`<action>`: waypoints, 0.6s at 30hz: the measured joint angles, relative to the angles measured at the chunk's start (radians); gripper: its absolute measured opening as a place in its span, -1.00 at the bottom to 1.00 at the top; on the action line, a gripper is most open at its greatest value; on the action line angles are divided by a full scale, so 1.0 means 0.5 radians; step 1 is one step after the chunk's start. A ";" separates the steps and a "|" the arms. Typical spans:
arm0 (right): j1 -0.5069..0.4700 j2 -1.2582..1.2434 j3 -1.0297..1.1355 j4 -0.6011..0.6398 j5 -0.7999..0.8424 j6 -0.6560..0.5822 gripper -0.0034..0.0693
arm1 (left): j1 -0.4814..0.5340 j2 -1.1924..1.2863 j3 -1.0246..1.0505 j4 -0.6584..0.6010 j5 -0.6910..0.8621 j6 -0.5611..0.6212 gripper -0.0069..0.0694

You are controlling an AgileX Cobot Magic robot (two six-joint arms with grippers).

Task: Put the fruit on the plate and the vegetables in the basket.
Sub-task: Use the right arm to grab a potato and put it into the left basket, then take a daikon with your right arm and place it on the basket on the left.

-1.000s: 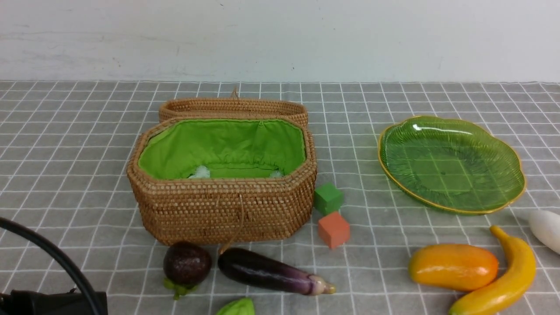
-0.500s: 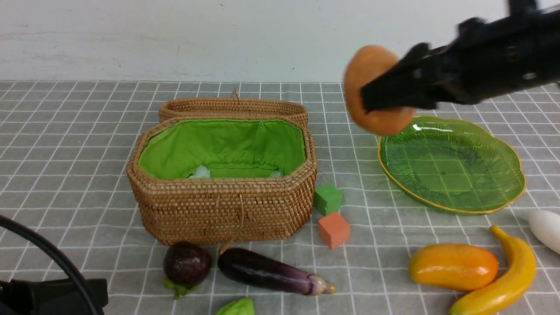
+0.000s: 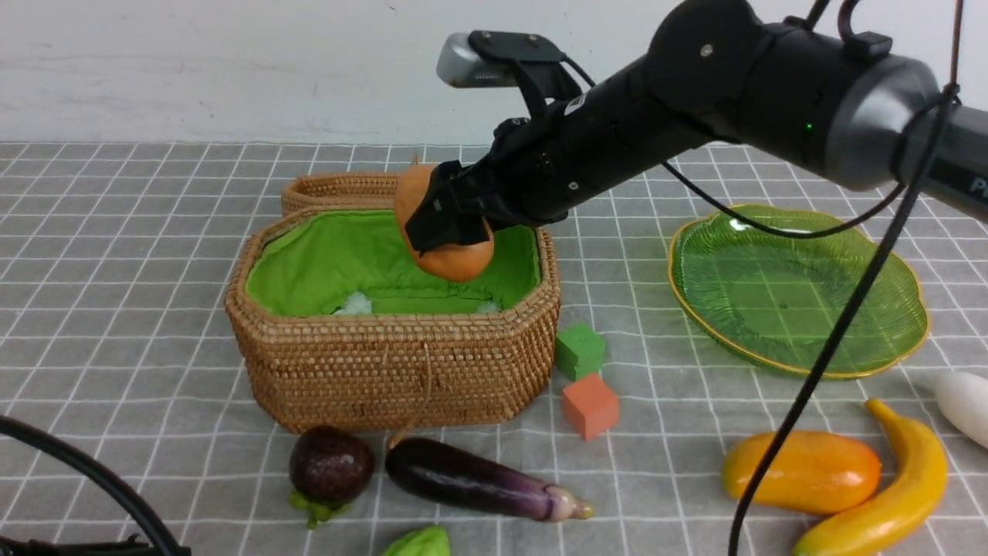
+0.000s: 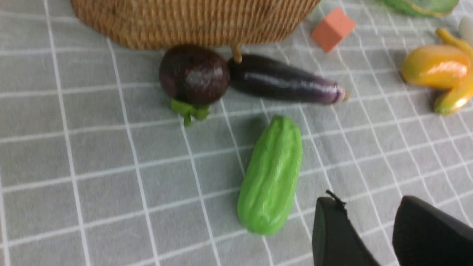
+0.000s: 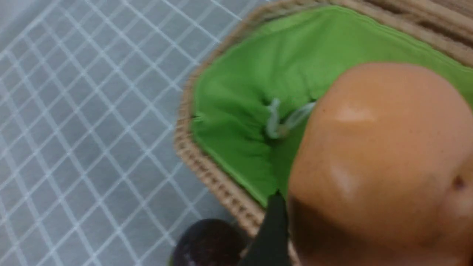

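My right gripper [image 3: 440,224] is wide open around the round tan-orange vegetable [image 3: 459,262], just above the open basket [image 3: 386,371], over its green lining. On the cloth in front of the basket lie the dark purple fruit [image 3: 330,465], the eggplant [image 3: 471,479] and a light green vegetable [image 4: 271,173]. The orange-yellow fruit [image 3: 799,471], the banana [image 3: 903,486] and the white vegetable [image 3: 965,401] lie at the near right, in front of the green plate [image 3: 795,309]. My left gripper [image 4: 366,201] hovers open and empty beside the light green vegetable.
A green cube [image 3: 579,349] and an orange cube [image 3: 589,405] sit between the basket and the plate. The basket's lid [image 3: 340,189] lies folded back behind it. The right arm's cable [image 3: 834,340] hangs across the plate. A white wall bounds the far side.
The right arm came in from the upper right with the tan-orange vegetable and carried it left, from above the plate's edge to over the basket. The left arm barely moved.
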 joint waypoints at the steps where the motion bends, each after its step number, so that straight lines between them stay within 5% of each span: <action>1: 0.000 0.000 -0.007 -0.056 0.000 0.042 0.92 | 0.000 0.000 0.000 0.000 0.015 0.000 -0.19; 10: -0.107 -0.198 -0.025 -0.359 0.218 0.292 0.75 | 0.000 0.000 0.000 -0.111 0.037 0.288 -0.19; 18: -0.799 -0.655 0.290 -0.891 0.693 0.308 0.69 | -0.003 0.000 -0.096 -0.573 0.147 0.855 -0.19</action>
